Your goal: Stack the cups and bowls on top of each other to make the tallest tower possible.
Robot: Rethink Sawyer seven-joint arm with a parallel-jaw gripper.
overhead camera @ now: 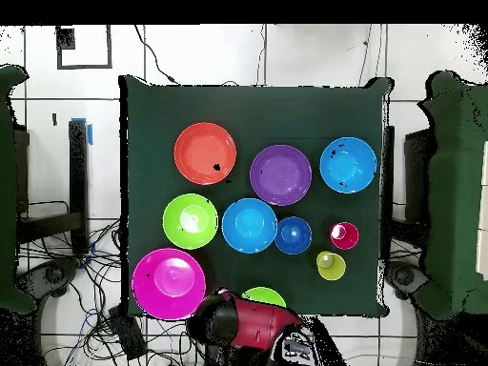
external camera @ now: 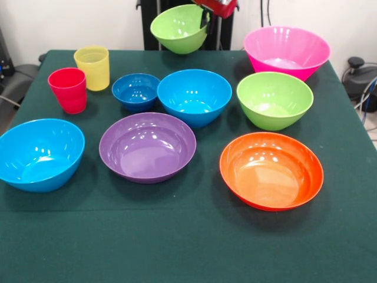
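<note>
My gripper (external camera: 205,21) is at the table's far edge, shut on the rim of a lime green bowl (external camera: 177,28) that hangs tilted above the table; the bowl also shows in the overhead view (overhead camera: 264,296). On the cloth stand the red cup (external camera: 68,89), yellow cup (external camera: 92,67), small dark blue bowl (external camera: 135,91), a light blue bowl (external camera: 194,96), a second light blue bowl (external camera: 40,154), the purple bowl (external camera: 147,147), orange bowl (external camera: 271,170), another lime green bowl (external camera: 274,99) and the big pink bowl (external camera: 286,52). Nothing is stacked.
The table (external camera: 177,247) carries a dark green cloth. The robot's black pedestal (external camera: 150,29) stands behind the far edge. Cables and dark equipment (external camera: 359,76) lie on the floor beside the table.
</note>
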